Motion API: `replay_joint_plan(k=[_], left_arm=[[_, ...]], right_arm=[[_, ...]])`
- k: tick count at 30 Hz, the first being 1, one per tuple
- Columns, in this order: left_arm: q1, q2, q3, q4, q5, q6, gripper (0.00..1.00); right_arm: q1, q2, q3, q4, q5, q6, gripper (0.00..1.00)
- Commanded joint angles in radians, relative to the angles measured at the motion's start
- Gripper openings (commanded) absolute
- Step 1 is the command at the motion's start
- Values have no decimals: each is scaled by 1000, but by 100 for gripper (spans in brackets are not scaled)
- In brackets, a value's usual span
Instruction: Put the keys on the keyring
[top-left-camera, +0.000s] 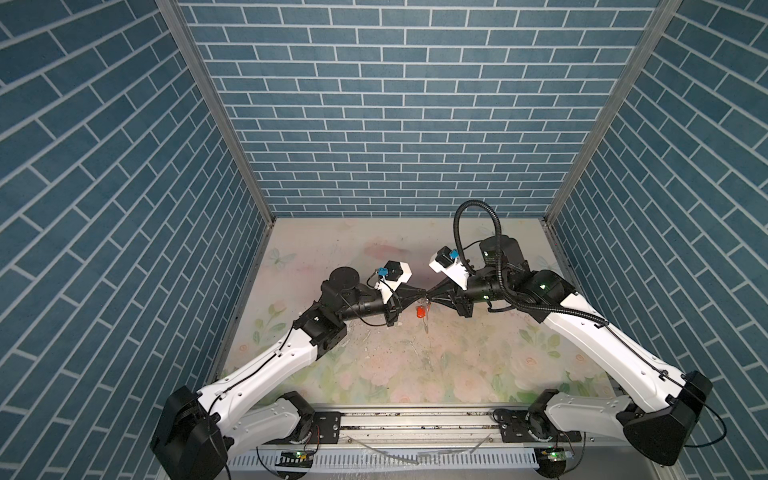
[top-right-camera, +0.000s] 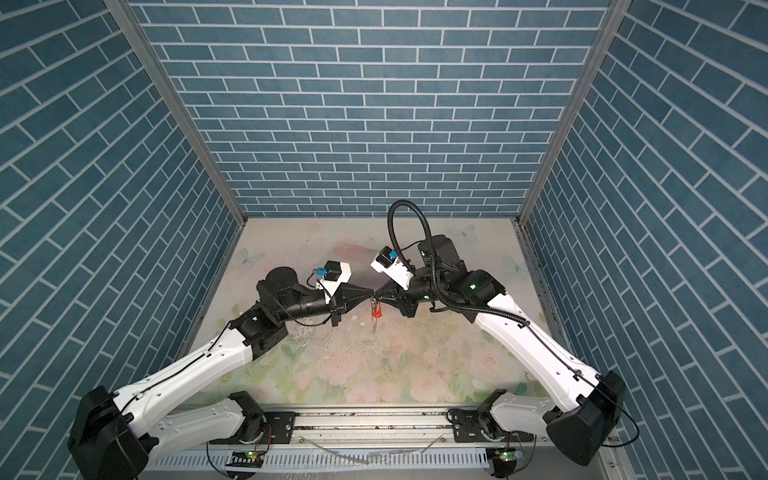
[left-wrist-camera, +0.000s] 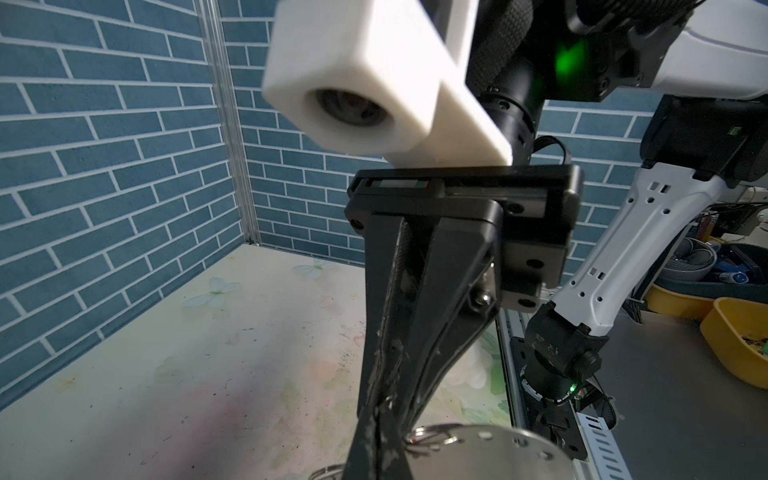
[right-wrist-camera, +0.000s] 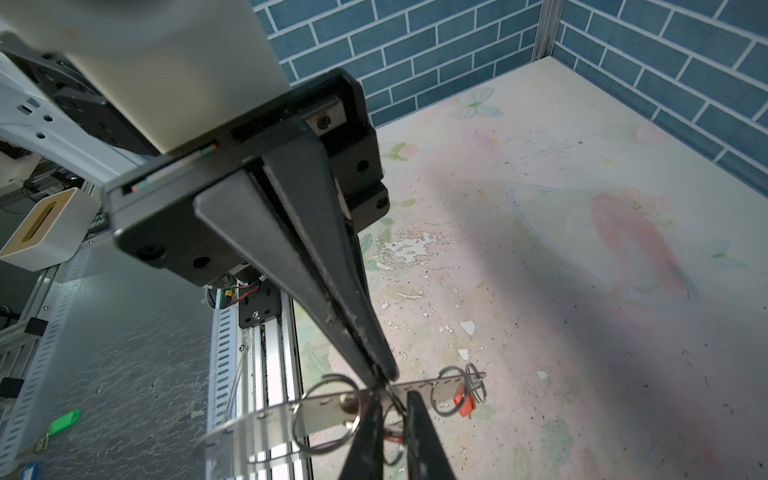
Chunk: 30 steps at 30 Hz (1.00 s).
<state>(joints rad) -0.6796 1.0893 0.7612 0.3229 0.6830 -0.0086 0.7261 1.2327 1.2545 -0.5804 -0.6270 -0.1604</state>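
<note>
Raised left claw (top-left-camera: 422, 294), pinching the keyring (right-wrist-camera: 257, 424), meets right claw (top-left-camera: 430, 296) tip-to-tip.

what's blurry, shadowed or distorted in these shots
Left wrist view: the near white camera housing and the keyring are out of focus. Right wrist view: a broad shadow crosses the table. In both top views: wide-angle bending splays the walls; the key tag is tiny.
</note>
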Motion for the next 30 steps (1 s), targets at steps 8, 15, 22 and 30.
replay_joint_plan(k=[8, 15, 22, 30], left_arm=[[-3, -28, -31, 138, -99, -37, 0], [-3, -40, -39, 161, -121, -45, 0], [-3, -49, -59, 204, -140, -65, 0], [-1, -66, -97, 268, -141, -83, 0]], right_arm=[[2, -33, -78, 99, -20, 60, 15], [6, -28, -104, 146, -33, 87, 4], [20, -12, -113, 182, -63, 101, 0], [39, 18, -118, 215, -97, 116, 0]])
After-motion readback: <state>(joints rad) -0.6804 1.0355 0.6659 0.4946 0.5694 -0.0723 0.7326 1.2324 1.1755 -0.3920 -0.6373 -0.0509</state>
